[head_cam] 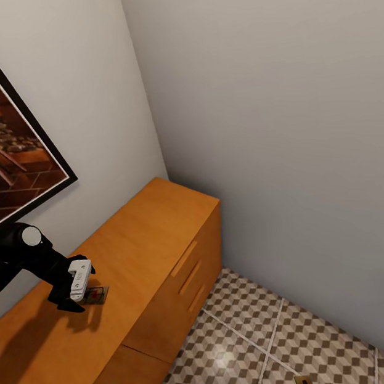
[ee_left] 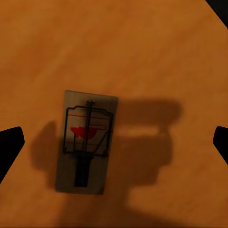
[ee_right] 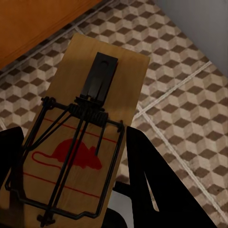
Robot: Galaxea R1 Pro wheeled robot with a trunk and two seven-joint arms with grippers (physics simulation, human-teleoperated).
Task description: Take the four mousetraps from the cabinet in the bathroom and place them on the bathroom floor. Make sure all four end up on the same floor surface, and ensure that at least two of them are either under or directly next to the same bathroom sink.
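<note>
One mousetrap (head_cam: 95,295) lies flat on the cabinet (head_cam: 133,252) top, well in from its front edge, with bare wood on all sides of it in the left wrist view (ee_left: 86,142). The left hand (head_cam: 72,297) hangs just at its 9 o'clock in the head view, fingers (ee_left: 10,142) spread wide to either side and touching nothing. A second mousetrap (ee_right: 80,142) is pinched in the right hand (ee_right: 71,190), held over the bathroom floor (ee_right: 190,85) near the cabinet's base at 11 o'clock, and in the head view open tiles (head_cam: 253,332) run from the drawer fronts to the wall at 3 o'clock.
</note>
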